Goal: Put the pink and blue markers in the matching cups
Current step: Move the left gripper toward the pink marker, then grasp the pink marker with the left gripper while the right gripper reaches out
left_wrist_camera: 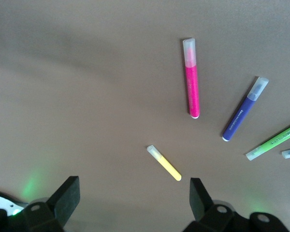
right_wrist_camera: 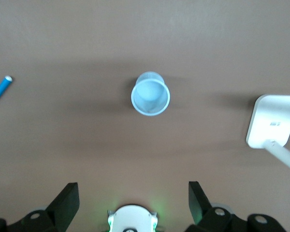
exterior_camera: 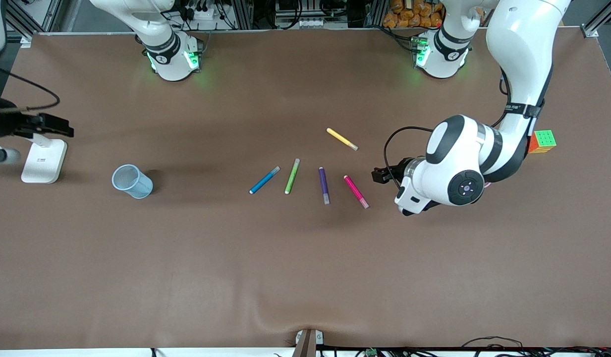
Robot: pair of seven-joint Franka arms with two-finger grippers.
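While nothing is yet lifted, I note the scene from the biggest thing down.

Table (exterior_camera: 305,277): brown mat, five markers fanned out near the middle, one cup toward the right arm's end.

Left arm: mine, reaching in low over the mat toward the left arm's end of the marker row.

Right arm: moving at the edge of the front view, above the white stand (exterior_camera: 43,159).

Left claw (left_wrist_camera: 133,203): spread wide, empty, hovering just beside the pink marker.

Right claw (right_wrist_camera: 133,200): spread wide, empty, looking down on the blue cup.

Blue cup (exterior_camera: 132,181): upright, mouth open, well apart from the markers.

Pink cup: only a sliver of its rim visible in the front view; the rest hidden under my left arm.

Pink marker (exterior_camera: 356,191): lying flat, pale cap toward the front camera, nearest of the row to my left claw.

Blue marker (exterior_camera: 264,180): flat at the row's other end, nearest the blue cup.

Others: purple marker (exterior_camera: 324,185), green marker (exterior_camera: 292,176), yellow marker (exterior_camera: 342,139); leave them alone.

Step in hand, my judgement: approach to pick the pink marker.

Doing it well: turn my wrist so the fingers (left_wrist_camera: 63,198) straddle the barrel crosswise, centre on the magenta part rather than the cap, descend straight, avoid nudging the purple marker beside it.
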